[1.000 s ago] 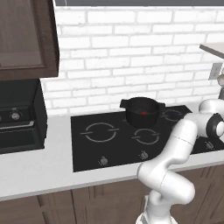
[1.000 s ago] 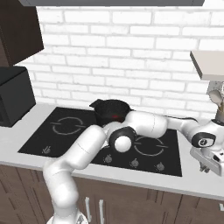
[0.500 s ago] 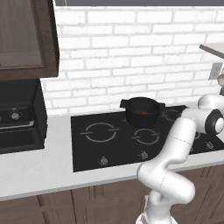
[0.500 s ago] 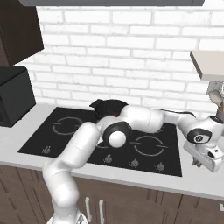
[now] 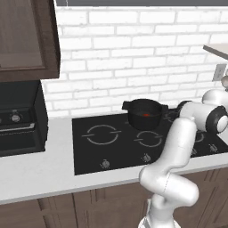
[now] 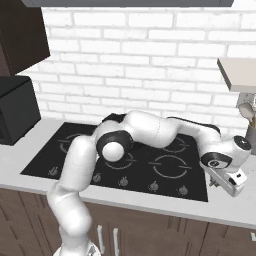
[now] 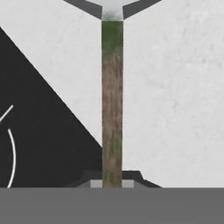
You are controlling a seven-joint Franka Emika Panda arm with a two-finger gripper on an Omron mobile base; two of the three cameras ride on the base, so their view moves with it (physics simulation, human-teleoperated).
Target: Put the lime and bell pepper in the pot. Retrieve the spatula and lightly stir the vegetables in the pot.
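Gripper [image 6: 231,186] low over the counter [image 6: 235,207] at the cooktop's [image 6: 150,167] 3 o'clock side, fingers pinched on the spatula [image 7: 112,105] handle, as seen in the hand view. Pot [image 5: 144,113] on the rear burner, bell pepper [image 5: 146,115] inside. Spoon holder [image 6: 250,136] stands just behind the gripper, at 1 o'clock.

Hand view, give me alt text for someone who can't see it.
The gripper is shut on the spatula, whose thin straight greenish-brown handle runs up the middle to a pale grey head at the top edge. Beneath it lie a pale speckled counter and a corner of the black cooktop.
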